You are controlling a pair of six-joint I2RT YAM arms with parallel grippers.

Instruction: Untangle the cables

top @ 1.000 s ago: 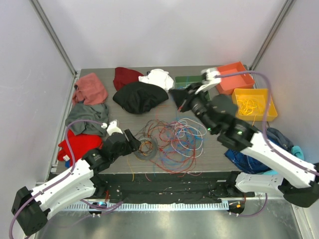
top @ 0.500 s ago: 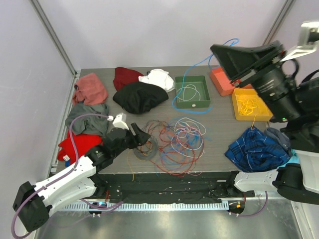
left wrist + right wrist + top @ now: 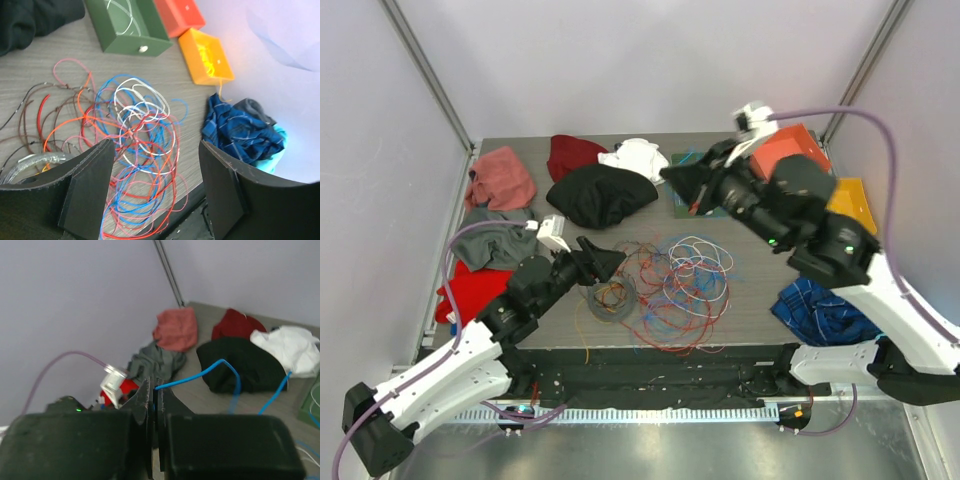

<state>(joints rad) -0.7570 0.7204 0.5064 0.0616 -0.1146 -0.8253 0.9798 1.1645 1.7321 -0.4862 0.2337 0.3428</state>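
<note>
The cables [image 3: 665,285] lie in a loose tangle of red, blue, white, orange and dark wires at the front middle of the table. They also show in the left wrist view [image 3: 135,130]. My left gripper [image 3: 607,263] is open and empty over the left edge of the tangle, and in the left wrist view [image 3: 157,190] its jaws stand wide apart. My right gripper [image 3: 675,178] is raised over the back middle. In the right wrist view [image 3: 154,390] it is shut on a blue cable [image 3: 200,375] that loops away towards the table.
A green tray [image 3: 127,30] holding white wire, an orange tray [image 3: 790,150] and a yellow tray [image 3: 850,200] stand at the back right. A blue plaid cloth [image 3: 820,310] lies front right. Black [image 3: 600,195], white [image 3: 638,158], dark red [image 3: 575,155], pink [image 3: 502,178], grey [image 3: 490,240] and red [image 3: 470,290] garments line the back and left.
My right arm swung up high to the right trailing the blue cable, then came back down over the green tray, still gripping it. My left gripper edged right over the tangle.
</note>
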